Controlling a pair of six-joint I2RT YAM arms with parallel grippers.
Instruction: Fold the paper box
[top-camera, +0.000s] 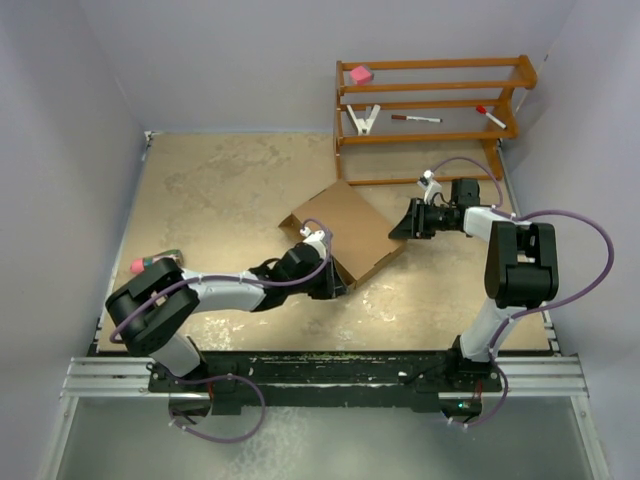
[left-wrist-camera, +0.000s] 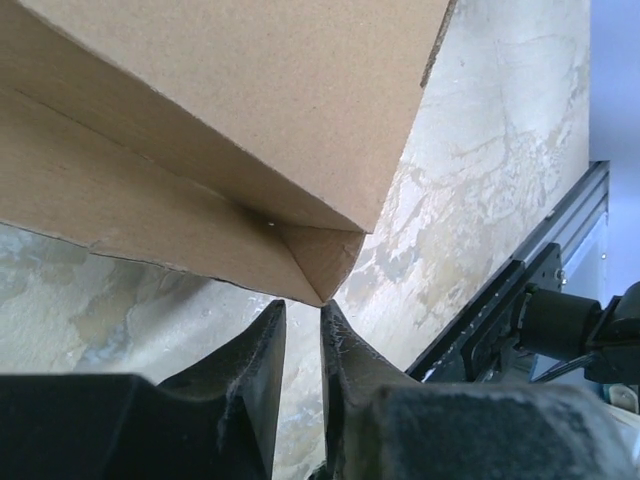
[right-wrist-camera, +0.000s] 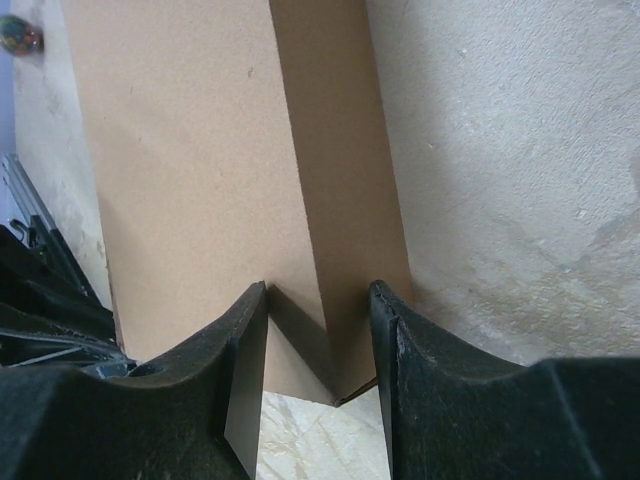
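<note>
The paper box (top-camera: 345, 228) is a shallow brown cardboard mailer lying askew in the middle of the table, lid down. My left gripper (top-camera: 333, 284) sits at its near corner. In the left wrist view the fingers (left-wrist-camera: 262, 350) stand a narrow slit apart, with only table between them. The box corner (left-wrist-camera: 325, 285) ends just past their tips. My right gripper (top-camera: 401, 226) is at the box's right corner. In the right wrist view its jaws straddle that corner (right-wrist-camera: 335, 385), one finger on the lid (right-wrist-camera: 180, 150) and the other against the side wall's outer edge (right-wrist-camera: 385, 250).
A wooden rack (top-camera: 430, 100) at the back right holds a pink block (top-camera: 360, 73), a white clip (top-camera: 363, 120) and two markers (top-camera: 415, 118). A small pink-and-green object (top-camera: 150, 263) lies by the left arm. The metal rail (top-camera: 320, 375) runs along the near edge.
</note>
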